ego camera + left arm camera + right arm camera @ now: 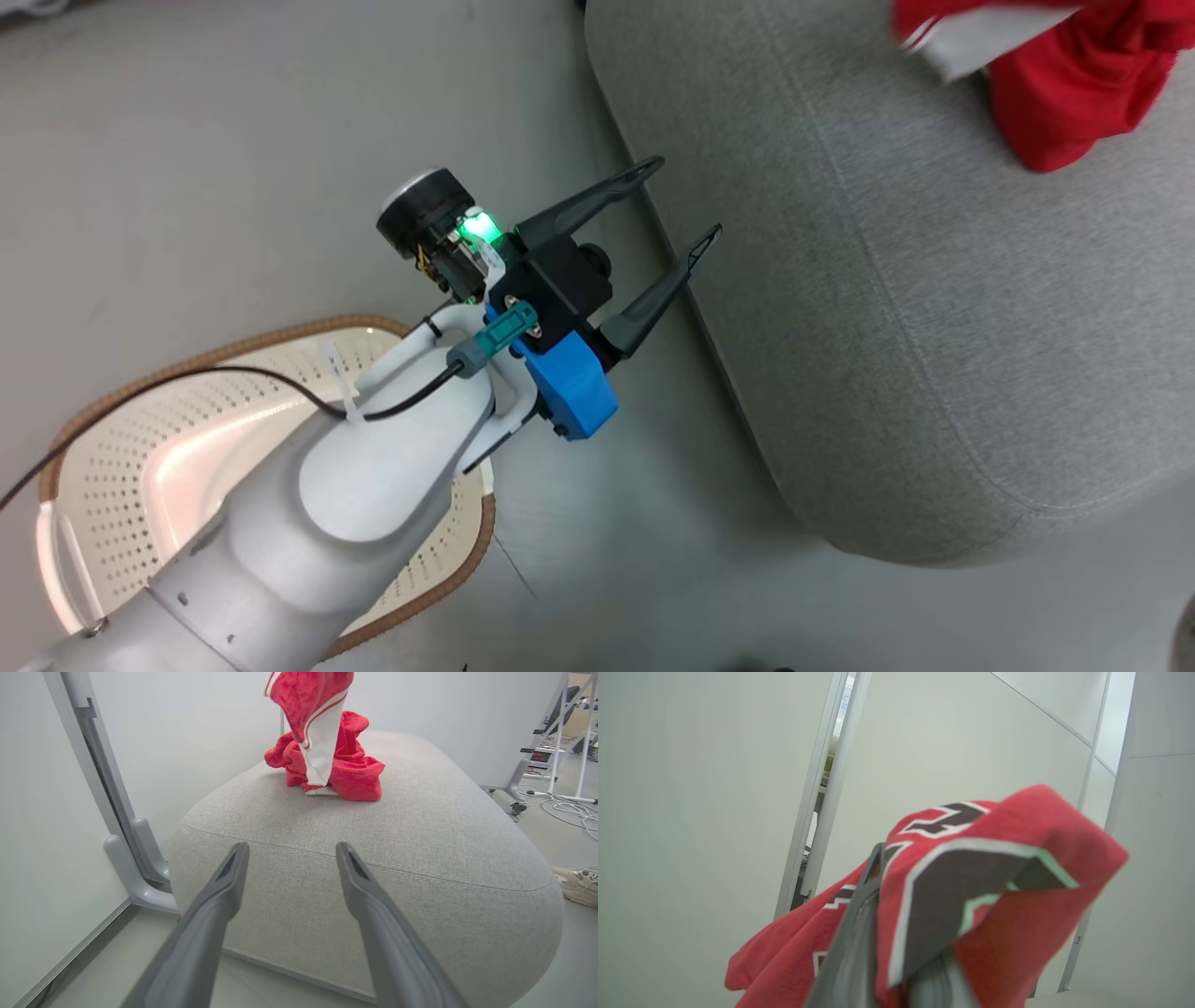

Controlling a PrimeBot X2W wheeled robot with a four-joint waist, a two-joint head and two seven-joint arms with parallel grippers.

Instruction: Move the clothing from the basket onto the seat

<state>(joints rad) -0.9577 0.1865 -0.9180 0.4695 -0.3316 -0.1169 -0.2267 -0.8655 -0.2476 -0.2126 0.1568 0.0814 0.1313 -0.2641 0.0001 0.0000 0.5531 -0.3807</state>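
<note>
The light grey seat (pixel 887 280) takes up the right of the head view, with red clothing (pixel 1074 93) at its far end. My left gripper (pixel 684 199) hovers open and empty beside the seat's edge, above the floor. Under that arm stands the cream basket (pixel 280 336); the part of its inside that shows holds nothing. In the left wrist view my left gripper (pixel 292 851) points at the seat (pixel 420 835), where a red pile (pixel 355 772) lies. A red-and-white garment (pixel 322 732) hangs down onto it. My right gripper (pixel 896 914) is shut on the red lettered jersey (pixel 994 882).
A grey metal frame foot (pixel 135 868) and white wall panels stand left of the seat. A shoe (pixel 579 884) and loose cables (pixel 570 807) lie on the floor to the seat's right. Grey floor runs between basket and seat.
</note>
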